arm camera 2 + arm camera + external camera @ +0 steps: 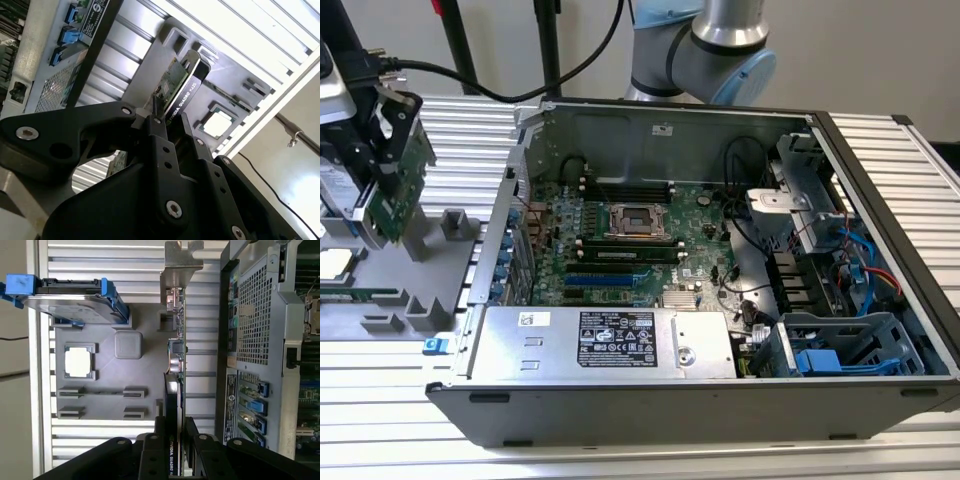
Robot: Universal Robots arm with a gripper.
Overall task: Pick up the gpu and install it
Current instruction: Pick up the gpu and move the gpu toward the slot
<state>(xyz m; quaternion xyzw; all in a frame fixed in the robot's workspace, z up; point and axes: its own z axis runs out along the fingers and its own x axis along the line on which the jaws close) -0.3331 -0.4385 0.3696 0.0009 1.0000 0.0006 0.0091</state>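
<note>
The gpu (408, 180), a thin card with a green board face, hangs tilted over the grey parts tray (430, 275) at the exterior view's left, outside the computer case. My gripper (378, 190) is shut on it from above. In the first wrist view the gpu (176, 365) appears edge-on, with its silver end bracket (182, 260) at the far end and my gripper (175, 429) clamped on the black cooler side. In the second wrist view the gripper (170, 119) pinches the gpu (182, 82) over the tray. I cannot tell whether the card's lower edge still touches the tray.
The open computer case (880, 170) lies at the exterior view's right, with the motherboard (630, 240) exposed and the power supply (610, 340) along its near side. A hard drive (70, 300) with blue rails and a processor chip (79, 361) sit on the tray. The table is ribbed metal.
</note>
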